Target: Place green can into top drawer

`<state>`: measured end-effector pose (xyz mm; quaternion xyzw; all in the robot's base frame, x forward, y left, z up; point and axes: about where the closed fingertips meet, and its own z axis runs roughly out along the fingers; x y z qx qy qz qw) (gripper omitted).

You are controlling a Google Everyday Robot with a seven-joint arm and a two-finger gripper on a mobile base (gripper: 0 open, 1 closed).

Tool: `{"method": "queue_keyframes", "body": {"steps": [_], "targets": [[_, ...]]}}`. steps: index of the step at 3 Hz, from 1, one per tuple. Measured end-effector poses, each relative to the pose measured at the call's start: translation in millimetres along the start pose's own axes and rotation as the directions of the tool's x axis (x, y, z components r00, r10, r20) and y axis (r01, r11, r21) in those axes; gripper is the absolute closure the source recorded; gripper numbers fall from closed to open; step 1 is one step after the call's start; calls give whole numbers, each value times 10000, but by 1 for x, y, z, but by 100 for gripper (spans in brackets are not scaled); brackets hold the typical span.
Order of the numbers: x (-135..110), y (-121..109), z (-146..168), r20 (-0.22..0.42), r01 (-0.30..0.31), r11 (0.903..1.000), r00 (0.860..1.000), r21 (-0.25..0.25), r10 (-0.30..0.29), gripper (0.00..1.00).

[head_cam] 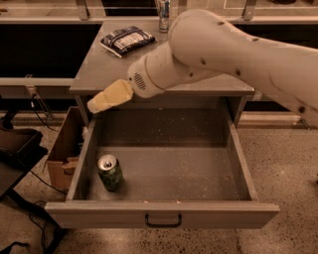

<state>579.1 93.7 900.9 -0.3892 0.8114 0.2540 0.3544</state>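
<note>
The green can (110, 171) stands upright on the speckled floor of the open top drawer (164, 214), at its front left corner, silver top up. My gripper (103, 98) is raised well above and behind the can, over the drawer's back left corner, next to the table's front edge. It holds nothing. My white arm (223, 44) crosses from the right, over the tabletop.
A dark snack bag (124, 39) lies on the grey table (94, 69). A slim silver-blue can (163, 15) stands at the table's back. A cardboard box (67, 151) sits on the floor left of the drawer. A dark bar handle (163, 222) is on the drawer front.
</note>
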Motion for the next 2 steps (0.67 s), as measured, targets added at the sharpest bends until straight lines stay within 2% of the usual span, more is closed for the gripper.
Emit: {"method": "queue_keyframes", "body": {"steps": [1, 2], "targets": [[27, -21, -63, 166, -489, 9822, 9988, 1814, 467, 0], [54, -37, -98, -10, -445, 9527, 9989, 3007, 470, 0]]}}
